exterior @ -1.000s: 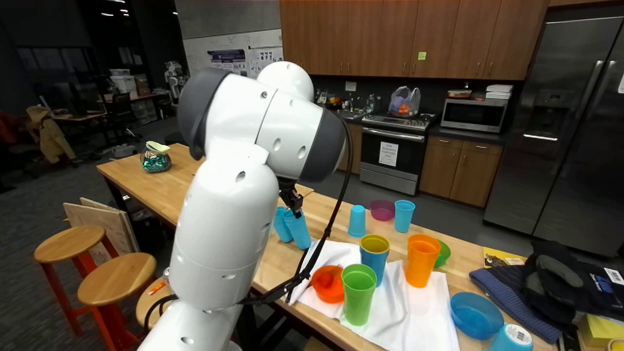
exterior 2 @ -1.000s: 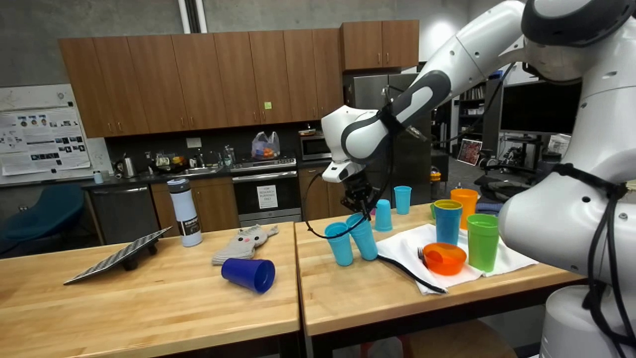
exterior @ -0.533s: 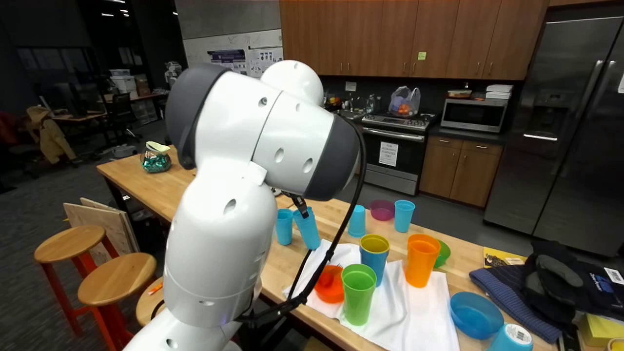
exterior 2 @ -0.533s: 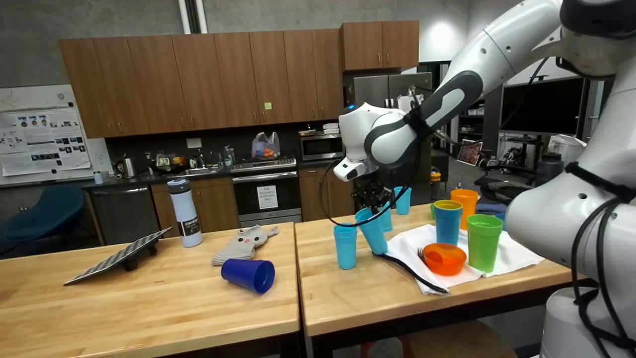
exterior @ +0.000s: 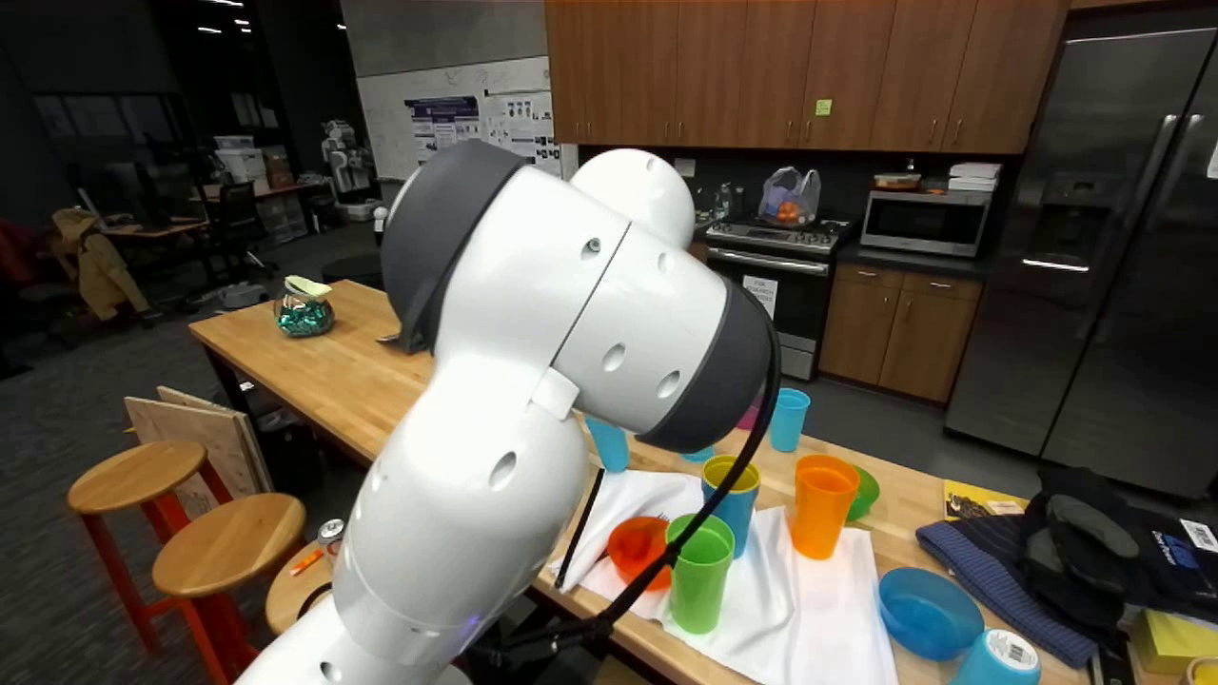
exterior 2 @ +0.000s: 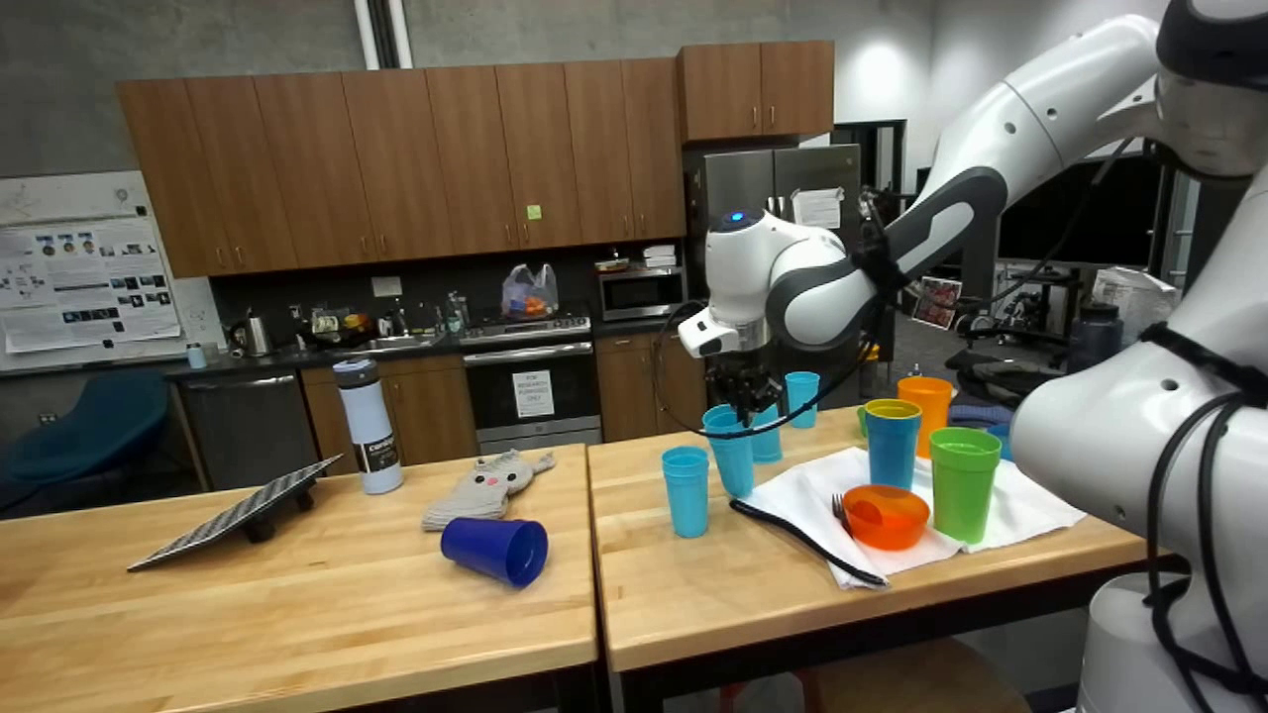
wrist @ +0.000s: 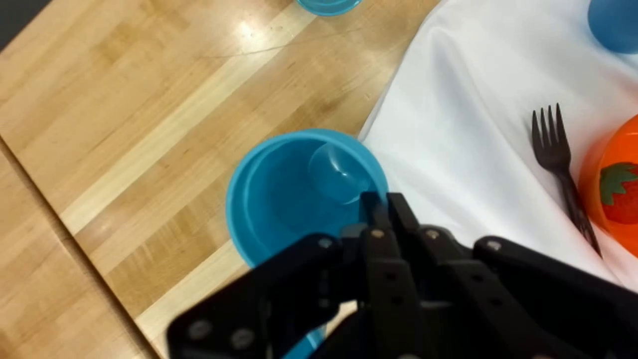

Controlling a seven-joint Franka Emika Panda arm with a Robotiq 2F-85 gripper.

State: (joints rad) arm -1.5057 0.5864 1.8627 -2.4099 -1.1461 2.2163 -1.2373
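I have the gripper (wrist: 383,200) pinching the rim of a light-blue cup (wrist: 279,189), one finger inside the wall and one outside, so all I've got is a thin hold at one side. A second ago that cup leaned hard, its rim looking close against the neighbouring cup (exterior 2: 686,500), which was tipped too. Now mine has swung nearly upright with just a slight lean, and the neighbour stands straight on the bench (exterior 2: 674,604), with a narrow gap between the two. Mine has also shifted a little away from the bench's seam edge; it sits between that edge and the white cloth (wrist: 448,149), just beside the cloth's border, with an upturned cup (exterior 2: 768,451) beyond it toward the kitchen-side edge. The dark fork (wrist: 553,155) and the orange bowl (exterior 2: 887,535) lie farther over on the cloth, well apart from my fingers. For the work in hand, I read this as the cup separated from its neighbour and squared up, but not released; held by one side of the rim, it could swing if bumped. Whether its base bears flat on the wood I can't tell. In an exterior view the arm (exterior: 657,323) blocks the gripper, so I'm trusting the wrist view.
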